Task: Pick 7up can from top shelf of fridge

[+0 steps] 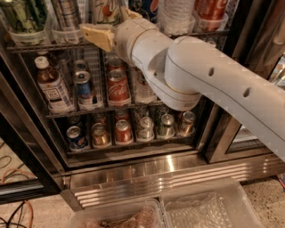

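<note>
7up can sits on top shelf; gripper at its base, jaws released.

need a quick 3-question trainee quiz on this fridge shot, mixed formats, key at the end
1. Multiple choice: the gripper is level with which rack of the fridge? A top, B middle, C bottom.
2. True or false: the 7up can stands between the silver striped can and the blue Pepsi can.
3. Fill in: on the middle rack, the white-capped bottle stands at the ___ end as seen in the picture.

Key: 1 A, the top shelf. 2 true. 3 left.
</note>
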You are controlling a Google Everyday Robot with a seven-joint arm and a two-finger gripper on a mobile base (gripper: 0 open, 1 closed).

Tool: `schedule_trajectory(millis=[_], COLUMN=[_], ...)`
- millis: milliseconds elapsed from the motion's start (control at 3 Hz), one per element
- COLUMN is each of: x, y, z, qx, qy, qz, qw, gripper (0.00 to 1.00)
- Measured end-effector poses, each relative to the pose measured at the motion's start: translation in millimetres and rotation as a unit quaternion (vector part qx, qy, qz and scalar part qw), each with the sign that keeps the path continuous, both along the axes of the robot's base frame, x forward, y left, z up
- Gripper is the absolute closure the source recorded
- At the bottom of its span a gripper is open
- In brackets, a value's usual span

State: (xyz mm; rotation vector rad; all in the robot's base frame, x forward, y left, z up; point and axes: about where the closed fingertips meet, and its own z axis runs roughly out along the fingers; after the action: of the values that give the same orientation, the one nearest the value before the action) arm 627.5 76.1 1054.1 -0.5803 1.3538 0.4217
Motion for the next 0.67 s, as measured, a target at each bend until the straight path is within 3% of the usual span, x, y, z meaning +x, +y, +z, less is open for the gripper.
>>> schedule_trajectory(millis=[667], x=[-2.0], y=[0.6], z=[2.0], qx=[-0.002], qy=[-0.002], qz=[0.003], qw=[1.0], gripper=[0.24])
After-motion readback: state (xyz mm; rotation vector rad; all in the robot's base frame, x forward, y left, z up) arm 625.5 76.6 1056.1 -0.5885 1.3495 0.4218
